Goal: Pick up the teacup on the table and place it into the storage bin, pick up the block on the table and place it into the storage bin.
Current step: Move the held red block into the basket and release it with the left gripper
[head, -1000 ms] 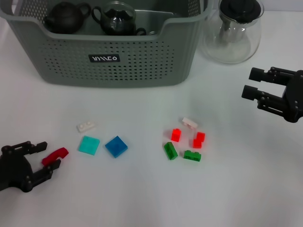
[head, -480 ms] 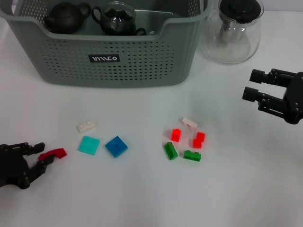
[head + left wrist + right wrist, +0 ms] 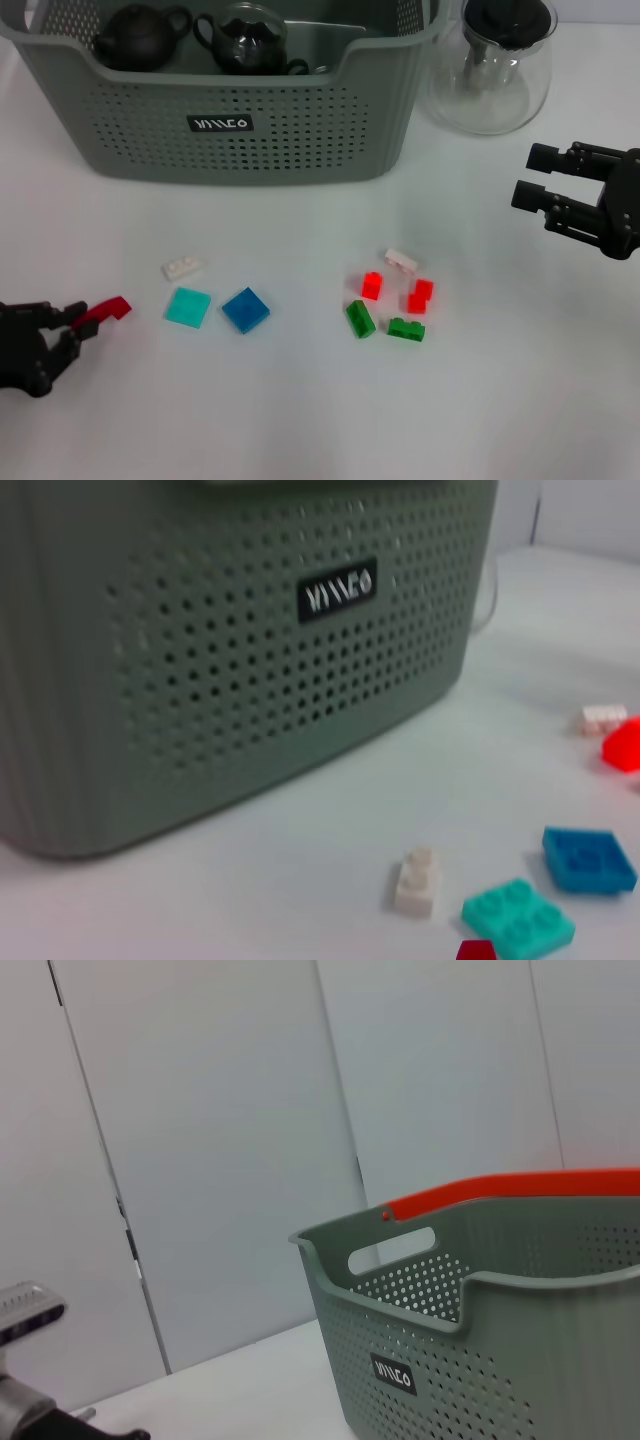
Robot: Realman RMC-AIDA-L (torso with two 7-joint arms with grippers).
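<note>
Left tool [image 3: 75,318] on one red block [image 3: 105,311]; eight blocks loose on table [image 3: 300,410].

Left hand [image 3: 62,325] low at the near left, fingers pinched together, right hand [image 3: 532,175] raised at right, fingers spread

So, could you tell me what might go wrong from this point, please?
The left gripper pinches the red block only by one end, most of it jutting past the fingertips, so it may slip or twist out during the lift. The storage bin stands well ahead of it, behind a tall perforated front wall; a low carry could knock that wall. The white block and turquoise tile lie close by and could be nudged.
</note>
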